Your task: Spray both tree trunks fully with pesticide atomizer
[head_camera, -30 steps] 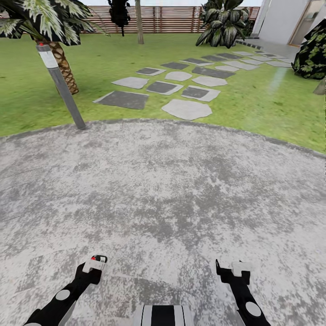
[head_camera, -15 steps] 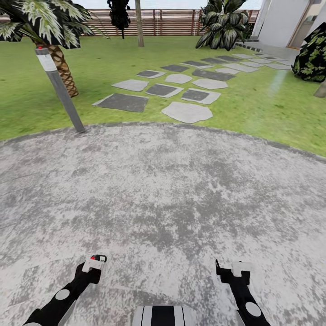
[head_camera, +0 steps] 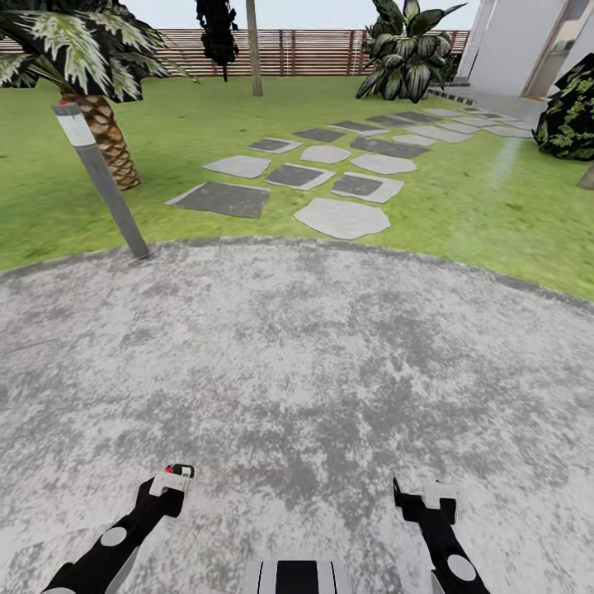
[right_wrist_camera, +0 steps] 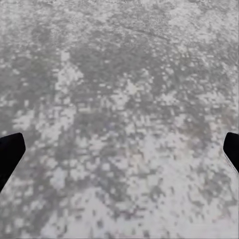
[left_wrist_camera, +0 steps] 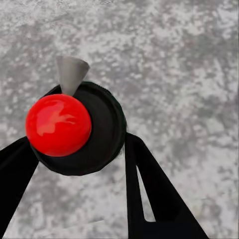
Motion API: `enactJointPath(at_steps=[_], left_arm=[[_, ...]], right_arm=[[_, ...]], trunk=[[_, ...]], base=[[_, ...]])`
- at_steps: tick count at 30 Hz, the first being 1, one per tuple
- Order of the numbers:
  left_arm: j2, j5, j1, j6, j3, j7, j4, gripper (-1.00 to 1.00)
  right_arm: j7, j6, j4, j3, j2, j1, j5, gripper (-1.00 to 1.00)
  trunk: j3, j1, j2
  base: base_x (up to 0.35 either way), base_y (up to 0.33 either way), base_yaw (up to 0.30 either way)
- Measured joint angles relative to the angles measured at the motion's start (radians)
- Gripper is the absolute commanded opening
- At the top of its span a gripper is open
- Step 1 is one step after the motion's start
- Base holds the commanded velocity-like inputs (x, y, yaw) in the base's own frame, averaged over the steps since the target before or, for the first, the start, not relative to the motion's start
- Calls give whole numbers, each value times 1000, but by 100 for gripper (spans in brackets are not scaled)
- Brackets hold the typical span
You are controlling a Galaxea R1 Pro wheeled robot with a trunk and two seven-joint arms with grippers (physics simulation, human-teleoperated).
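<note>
pesticide atomizer [left_wrist_camera: 74, 127] sits clamped between the left jaws; right jaws spread wide, holding nothing

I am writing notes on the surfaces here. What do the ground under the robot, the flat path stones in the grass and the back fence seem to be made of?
The ground looks like rough concrete or gravel: mottled grey-white, matt, grainy. The path stones look like cut stone slabs, flat, light and dark grey, matt. The fence looks like brown wood, in horizontal slats. All are rendered, so these are guesses.
</note>
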Motion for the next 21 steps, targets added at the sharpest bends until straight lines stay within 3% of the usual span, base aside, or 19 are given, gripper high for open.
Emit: enactJointPath(at_steps=[21], left_arm=[[0, 0, 0, -1, -3, 0, 0, -100]], right_arm=[[-2, -3, 2, 1, 2, 0, 0, 100]], trunk=[[15, 0, 0]], base=[[332, 0, 0]])
